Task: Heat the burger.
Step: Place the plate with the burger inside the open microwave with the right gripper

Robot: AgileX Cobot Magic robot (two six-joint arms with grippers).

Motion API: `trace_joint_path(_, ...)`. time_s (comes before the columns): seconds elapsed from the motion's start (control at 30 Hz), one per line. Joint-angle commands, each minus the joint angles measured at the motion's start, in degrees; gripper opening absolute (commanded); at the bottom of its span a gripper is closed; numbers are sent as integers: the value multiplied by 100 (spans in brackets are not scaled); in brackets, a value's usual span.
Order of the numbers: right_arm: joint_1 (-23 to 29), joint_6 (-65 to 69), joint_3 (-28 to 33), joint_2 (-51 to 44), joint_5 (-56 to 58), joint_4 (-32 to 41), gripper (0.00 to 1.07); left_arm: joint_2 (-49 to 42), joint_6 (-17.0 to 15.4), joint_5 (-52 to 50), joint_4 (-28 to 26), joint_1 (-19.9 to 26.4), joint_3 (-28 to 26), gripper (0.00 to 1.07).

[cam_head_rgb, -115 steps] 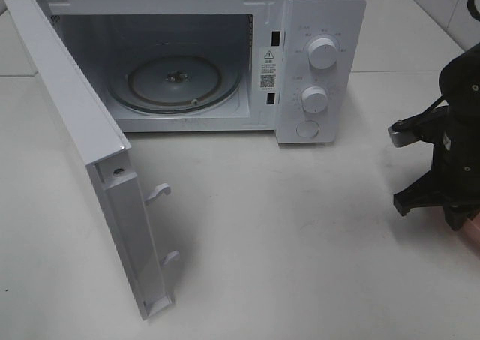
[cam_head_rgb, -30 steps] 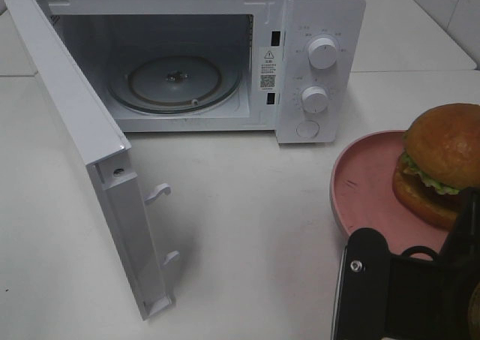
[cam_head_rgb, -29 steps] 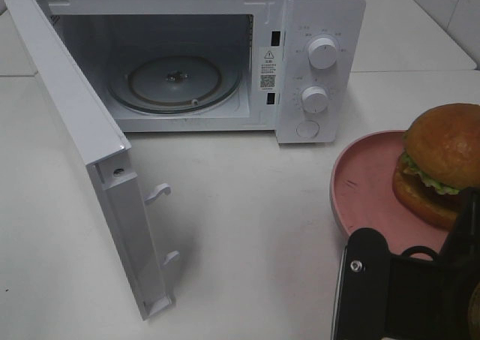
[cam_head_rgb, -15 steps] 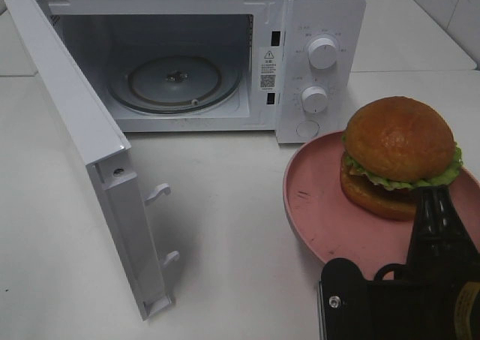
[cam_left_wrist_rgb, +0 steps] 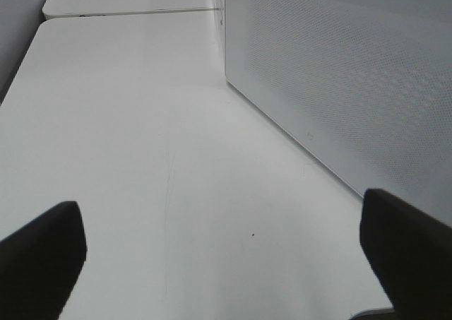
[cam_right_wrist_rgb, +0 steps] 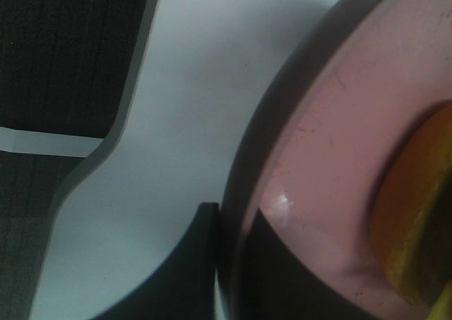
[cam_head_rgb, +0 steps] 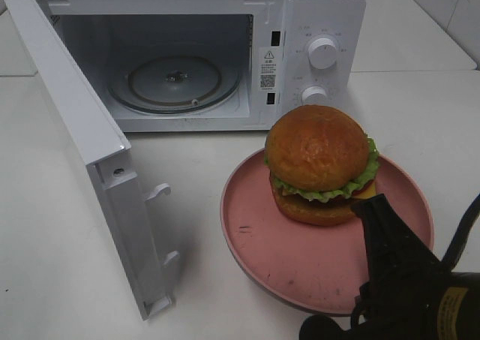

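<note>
Bright even light, soft shadow beside microwave door (cam_head_rgb: 124,227), glare spot on pink plate (cam_right_wrist_rgb: 332,157), close-ups blurred.

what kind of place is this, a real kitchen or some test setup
Likely a mock kitchen bench rather than a home kitchen: a white microwave with its door open, a burger on a pink plate, and a bare white table.

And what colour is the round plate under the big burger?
Pink. The round plate carrying the tall golden-bun burger shows best in the exterior high view.
</note>
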Motion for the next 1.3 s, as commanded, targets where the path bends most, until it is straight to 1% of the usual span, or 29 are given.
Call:
trace_joint_path(0.03, 17, -69, 6, -46, -52, -321, 0, -138, -29, -69, -46, 6, 23, 98)
trace_joint_path(0.17, 0, 166, 6, -46, -189, -332, 0, -138, -29, -69, -46, 6, 23, 98)
trace_joint_path(0.3, -6, -241, 11, -46, -195, -498, 0, -138, -29, -69, -46, 6, 23, 98)
trace_joint_path(0.33, -160, -372, 11, -46, -304, -464, 0, -138, -29, -69, -46, 6, 23, 98)
trace_joint_path(0.37, -160, -372, 11, -46, -304, -464, 0, -138, -29, -69, -46, 6, 23, 98)
trace_joint_path(0.4, -298, -430, 11, -46, -355, -447, 0, -138, -29, -69, -46, 6, 23, 98)
trace_joint_path(0.43, -561, -602, 11, -46, -481, -470, 0, -138, -29, -69, -46, 6, 23, 98)
trace_joint_path(0.47, -561, -602, 11, -46, -481, -470, 0, -138, -29, -69, -46, 6, 23, 98)
trace_joint_path(0.53, -934, -1043, 11, -46, -848, -476, 0, -138, -29, -69, -46, 6, 23, 98)
trace_joint_path(0.57, -934, -1043, 11, -46, -848, -476, 0, -138, -29, -69, -46, 6, 23, 98)
trace_joint_path(0.6, -1066, -1203, 11, -46, -997, -476, 0, -138, -29, -69, -46, 6, 23, 98)
trace_joint_path(0.63, -1352, -1450, 11, -46, -1232, -476, 0, -138, -29, -69, -46, 6, 23, 98)
trace_joint_path(0.73, -1501, -1587, 11, -46, -1352, -476, 0, -138, -29, -69, -46, 6, 23, 98)
trace_joint_path(0.8, -1971, -2154, 6, -46, -1770, -447, 0, -138, -29, -69, -46, 6, 23, 98)
trace_joint_path(0.83, -1971, -2154, 6, -46, -1770, -447, 0, -138, -29, -69, -46, 6, 23, 98)
trace_joint_path(0.9, -2292, -2521, 6, -46, -2063, -447, 0, -138, -29, -69, -46, 6, 23, 98)
trace_joint_path(0.97, -2372, -2630, 6, -46, -2126, -447, 0, -138, -29, -69, -46, 6, 23, 98)
trace_joint_path(1.0, -2555, -2836, 6, -46, -2269, -447, 0, -138, -29, -69, -46, 6, 23, 98)
trace_joint_path(1.1, -2624, -2928, 6, -46, -2320, -447, 0, -138, -29, -69, -46, 6, 23, 98)
trace_joint_path(1.17, -2934, -3564, 6, -46, -2664, -206, 0, -138, -29, -69, -46, 6, 23, 98)
trace_joint_path(1.23, -2997, -3747, 6, -46, -2733, -115, 0, -138, -29, -69, -46, 6, 23, 98)
trace_joint_path(1.27, -3157, -4137, -46, -46, -2848, 201, 0, -138, -29, -69, -46, 6, 23, 98)
trace_joint_path(1.3, -3157, -4137, -46, -46, -2848, 201, 0, -138, -29, -69, -46, 6, 23, 98)
